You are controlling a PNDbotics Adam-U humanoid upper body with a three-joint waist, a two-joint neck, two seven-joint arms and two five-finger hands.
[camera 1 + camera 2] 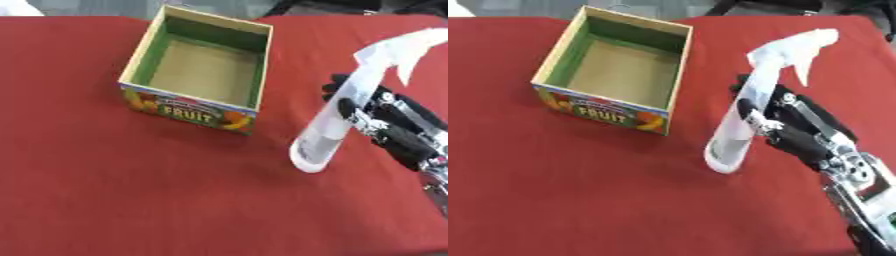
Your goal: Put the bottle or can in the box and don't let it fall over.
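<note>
Clear plastic spray bottle with white trigger head (741,120) right of box, upright, still standing on cloth. Going left to right: open cardboard fruit box with green inner walls (196,70) on red tablecloth (105,190), empty, upright. Then bottle, well apart from box. Then black right hand (794,127), fingers open around bottle mid-body. Left hand unseen. Risks: base catching box rim; release while leaning, tall top-heavy bottle tipping inside box.

A red cloth (131,200) covers the worktop. Beyond its far edge lies grey floor (96,7), with dark shapes (772,6) further right.
</note>
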